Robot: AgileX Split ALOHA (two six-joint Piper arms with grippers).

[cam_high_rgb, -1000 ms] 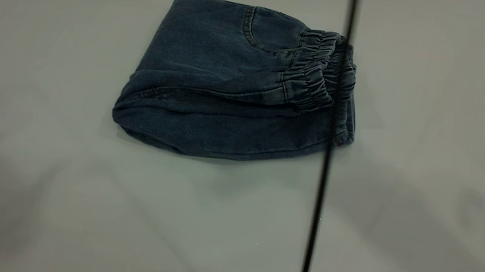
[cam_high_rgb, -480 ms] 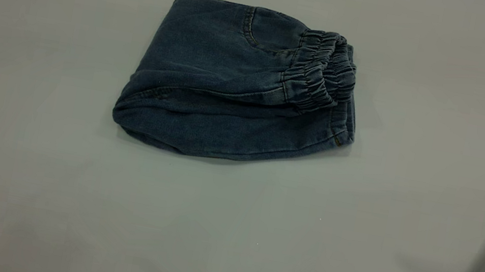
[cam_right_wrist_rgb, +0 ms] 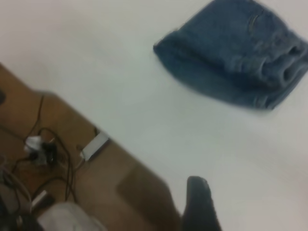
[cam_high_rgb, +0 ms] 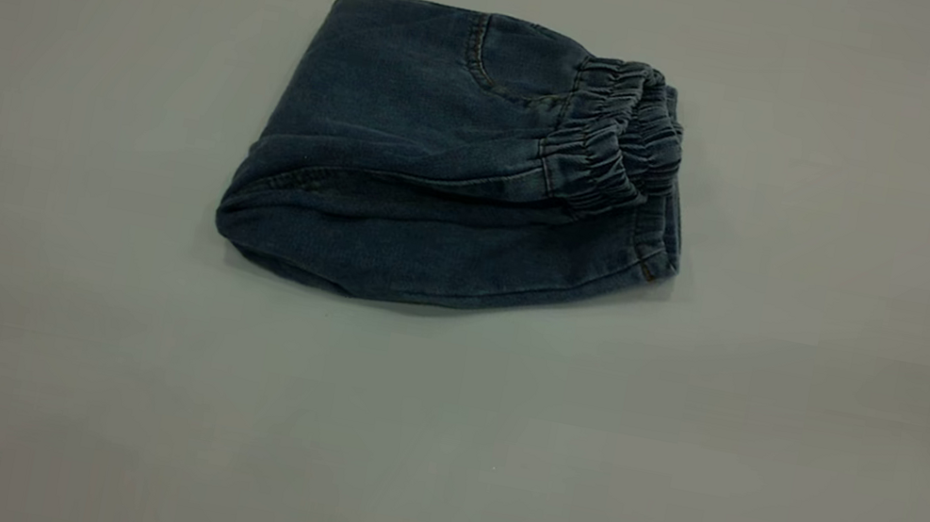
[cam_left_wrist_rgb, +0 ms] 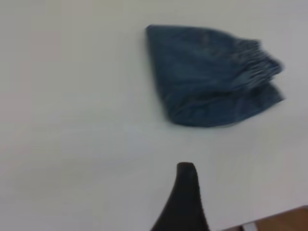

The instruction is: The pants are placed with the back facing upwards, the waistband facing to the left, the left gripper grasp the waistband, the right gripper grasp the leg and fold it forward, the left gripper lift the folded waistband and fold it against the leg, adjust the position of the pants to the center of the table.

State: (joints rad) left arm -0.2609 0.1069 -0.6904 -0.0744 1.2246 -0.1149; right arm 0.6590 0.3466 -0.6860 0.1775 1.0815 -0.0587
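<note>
Neither arm appears in the exterior view. Left wrist view: one dark finger [cam_left_wrist_rgb: 185, 192] of the left gripper shows, raised well apart from the pants [cam_left_wrist_rgb: 211, 77]; no second finger visible. Right wrist view: one dark finger [cam_right_wrist_rgb: 199, 204] of the right gripper shows, likewise well clear of the pants. Neither touches the denim.

pants [cam_high_rgb: 442, 171]: washed blue denim | waistband [cam_high_rgb: 609, 148]: darker blue, seemingly | table [cam_high_rgb: 34, 319]: plain white-grey

One pair of folded denim pants [cam_high_rgb: 453, 168] on one worktop [cam_high_rgb: 432, 447], with one gathered waistband [cam_high_rgb: 614, 149] at three o'clock. One dark finger [cam_left_wrist_rgb: 185, 202] shows in each wrist view.
</note>
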